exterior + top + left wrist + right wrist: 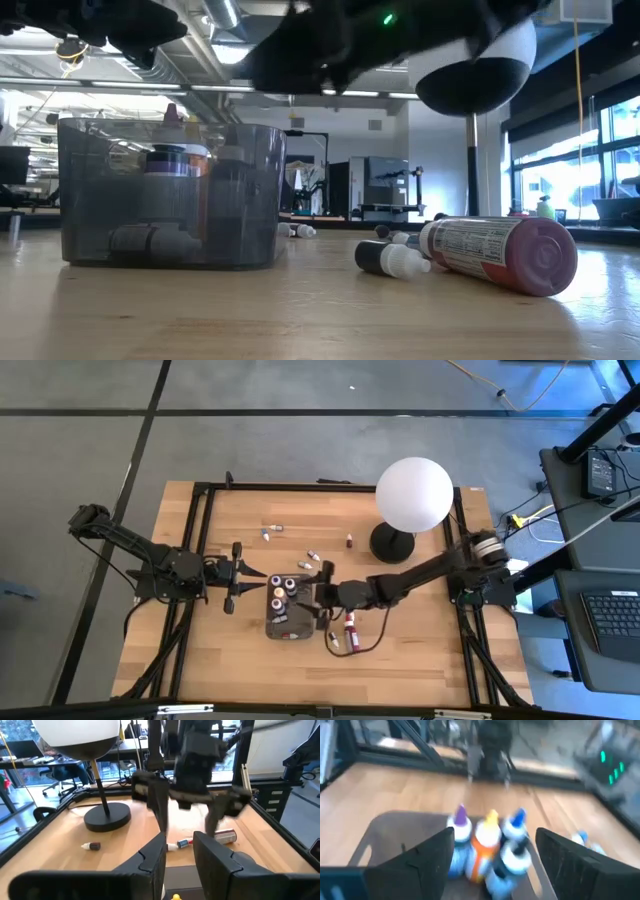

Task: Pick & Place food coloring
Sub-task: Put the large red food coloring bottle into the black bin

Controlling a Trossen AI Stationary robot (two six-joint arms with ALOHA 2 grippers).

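Several food coloring bottles [485, 845] stood upright, packed together in the dark grey tray [290, 622] near the table's middle (purple, yellow and blue caps showed in the right wrist view). A larger red bottle [500, 250] lay on its side just right of the tray, with a small dark white-capped bottle [390, 260] beside it. A few more small bottles [272, 532] lay scattered on the far part of the wooden table [200, 650], two of them close to the tray's far edge.

The right gripper [318, 598] hung over the tray's right edge, its fingers [420, 857] spread wide and empty. The left gripper [240, 575] waited left of the tray, fingers partly apart, holding nothing. A white globe lamp [413, 495] stood at the far right.
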